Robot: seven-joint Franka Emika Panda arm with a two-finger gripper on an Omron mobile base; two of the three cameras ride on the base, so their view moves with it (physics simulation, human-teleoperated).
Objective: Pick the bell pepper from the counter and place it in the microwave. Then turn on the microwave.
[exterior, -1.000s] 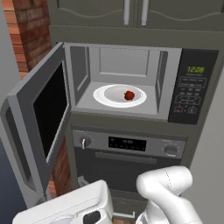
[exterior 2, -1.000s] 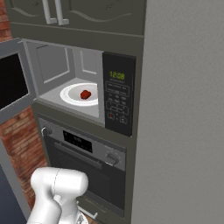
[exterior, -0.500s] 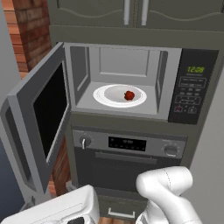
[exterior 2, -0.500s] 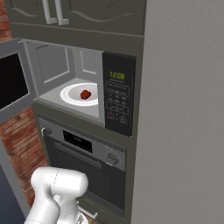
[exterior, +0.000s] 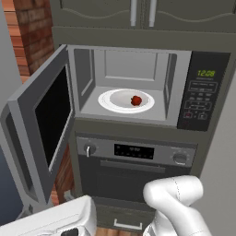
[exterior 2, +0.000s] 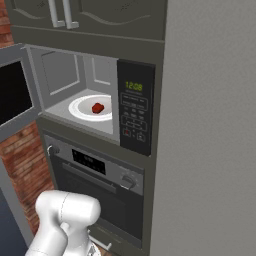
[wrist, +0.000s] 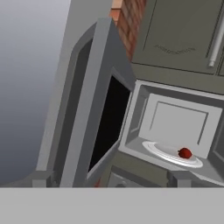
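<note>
Bell pepper (exterior: 136, 100) sits on the microwave's (exterior: 138, 83) white plate (exterior: 115, 99), door (exterior: 44, 129) apparently wide open; gripper spread, empty.

- A rendered home kitchen: a built-in silver-grey microwave (exterior: 133, 87), door swung open, sits in a dark grey-green cabinet column.
- A stainless knobbed wall oven (exterior: 133, 159) is mounted directly beneath it.
- Panelled upper cupboards with silver bar handles (exterior: 140, 11) stand above, beside a red brick wall (exterior: 34, 32).
</note>
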